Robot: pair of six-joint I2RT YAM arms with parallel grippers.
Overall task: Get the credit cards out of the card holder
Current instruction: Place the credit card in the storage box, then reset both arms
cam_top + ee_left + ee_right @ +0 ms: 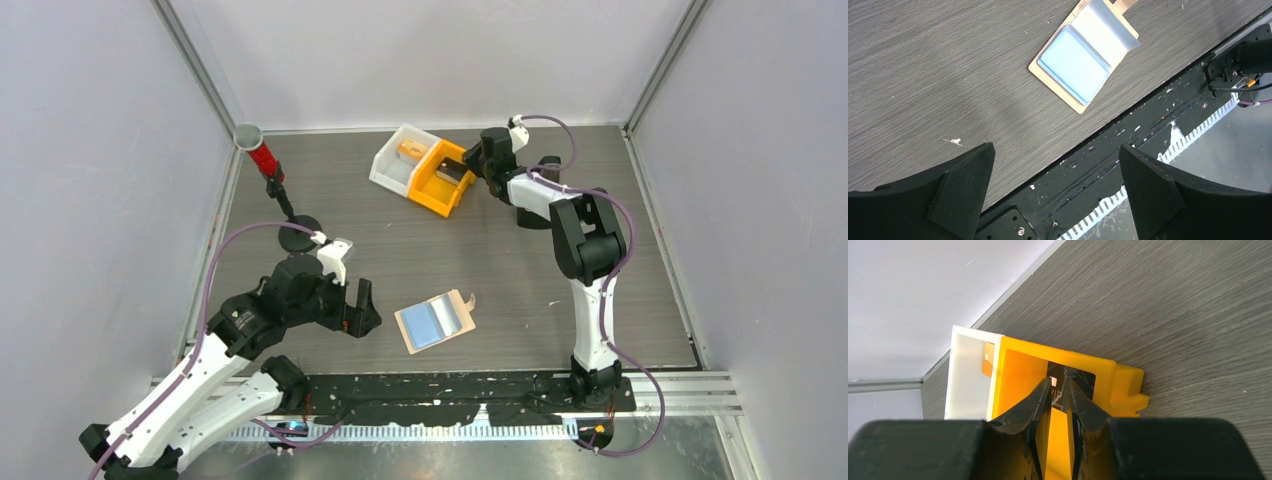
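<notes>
The tan card holder [406, 330] lies flat near the table's front edge, its tab [468, 299] pointing right. A light blue card [428, 323] and a silvery plastic sleeve lie on it. The left wrist view shows the holder [1075, 105], blue card [1073, 67] and silvery sleeve [1105, 27]. My left gripper [358, 308] [1056, 147] is open and empty, left of the holder. My right gripper [468, 165] [1060, 380] hovers over the orange bin [432, 188] [1120, 382], jaws slightly apart. A dark card marked "VIP" [1088, 382] rests inside.
A white bin [392, 162] [965, 375] adjoins the orange bin and holds an orange card [411, 150] [988, 359]. A red and grey cylinder [262, 155] on a black stand [298, 232] is at the back left. A black strip [450, 385] runs along the front edge.
</notes>
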